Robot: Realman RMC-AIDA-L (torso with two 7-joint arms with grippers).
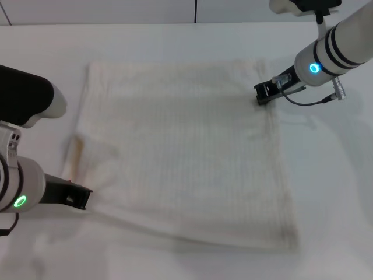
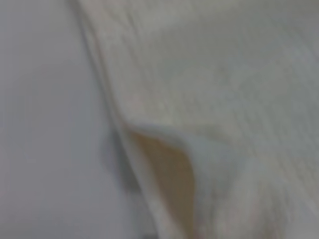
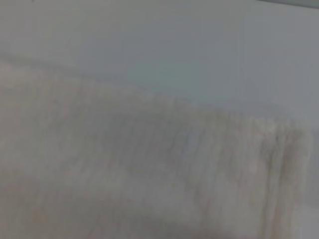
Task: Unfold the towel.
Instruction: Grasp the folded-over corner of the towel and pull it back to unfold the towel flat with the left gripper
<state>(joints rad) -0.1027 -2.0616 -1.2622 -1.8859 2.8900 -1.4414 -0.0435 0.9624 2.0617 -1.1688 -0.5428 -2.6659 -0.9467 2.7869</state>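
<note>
The towel (image 1: 186, 157) is laid nearly flat across the middle of the white worktop (image 1: 332, 192), with faint ribbed stripes visible on its surface.

The left claw (image 1: 78, 198) is positioned low at the towel's near-left corner, where the cloth is pulled into a narrow ridge leading from the claw along the near edge. The opening of this claw cannot be told, but cloth is most likely gripped. In the left wrist view, a small raised fold (image 2: 169, 169) is seen along the towel's edge, with a shadowed pocket beneath it and bare worktop beside it.

The right claw (image 1: 263, 93) is placed at the towel's far-right corner, in contact with or just above the cloth; small wrinkles are gathered there. Its opening cannot be told either. In the right wrist view, only ribbed cloth (image 3: 149, 169) and bare worktop beyond its edge are shown.

The far edge and right edge are seen lying straight. The left edge is uneven, with a small turned-up strip near the left claw. Open worktop is available to the right of the towel and beyond its far edge; less is available along the near edge.
</note>
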